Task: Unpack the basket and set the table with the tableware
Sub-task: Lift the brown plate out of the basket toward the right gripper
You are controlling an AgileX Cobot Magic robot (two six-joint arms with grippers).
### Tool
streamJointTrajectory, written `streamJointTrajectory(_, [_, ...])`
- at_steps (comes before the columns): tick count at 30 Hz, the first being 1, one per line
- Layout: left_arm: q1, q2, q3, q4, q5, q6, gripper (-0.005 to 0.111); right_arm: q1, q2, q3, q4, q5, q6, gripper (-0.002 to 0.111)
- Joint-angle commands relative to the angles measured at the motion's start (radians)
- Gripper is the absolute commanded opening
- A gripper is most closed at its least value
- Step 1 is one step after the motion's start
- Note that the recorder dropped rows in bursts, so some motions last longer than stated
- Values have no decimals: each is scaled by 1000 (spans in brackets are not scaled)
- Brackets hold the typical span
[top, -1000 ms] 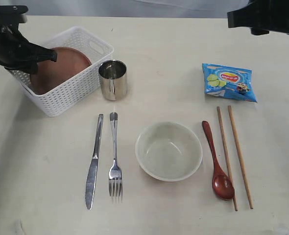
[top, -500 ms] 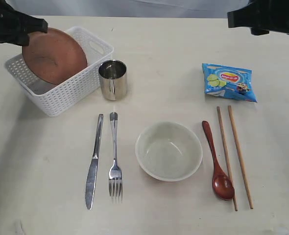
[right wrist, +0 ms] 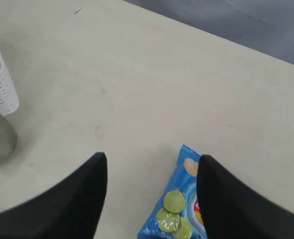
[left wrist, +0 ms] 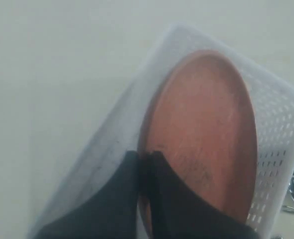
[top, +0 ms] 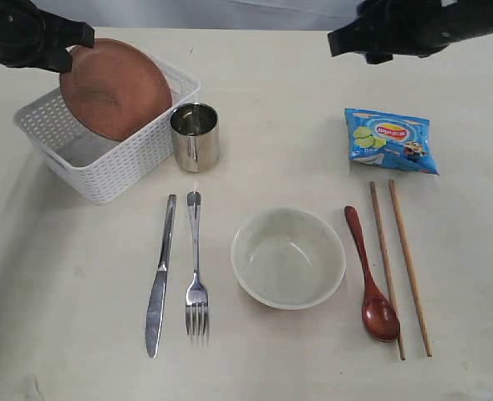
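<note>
Red-brown, the small plate (top: 115, 88) hung tilted over the white basket (top: 121, 163) at the far left of the table (top: 280, 167), its far edge pinched by the left gripper (top: 63, 48). From the left wrist, the jaws were clamped on the plate's rim. From the right wrist, the right gripper (right wrist: 152, 169) stood wide and empty above the table, near the blue snack packet (right wrist: 179, 214).

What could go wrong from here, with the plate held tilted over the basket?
The left gripper pinches only the rim of the plate, so the tilted plate may slip or swing. Its lower edge looks not yet clear of the basket; it could catch the wall and push the basket into the steel cup close beside it.
</note>
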Motion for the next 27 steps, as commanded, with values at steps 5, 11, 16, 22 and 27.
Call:
streamJointTrajectory(5, [39,-64,-15,-15,-3,4,0,-6,148,-162,242,9,-283,52])
streamJointTrajectory(11, [67,-90,-15,-47,14,7,0,-63,254,-307,686,177,-688,52])
streamJointTrajectory(16, [67,-90,-15,-143,14,89,0,-196,357,-382,1223,410,-1100,52])
streamJointTrajectory(22, [67,-90,-15,-438,60,348,0,-293,464,-392,1593,678,-1334,52])
streamJointTrajectory(27, [67,-90,-15,-583,125,469,0,-298,534,-392,1749,802,-1416,66])
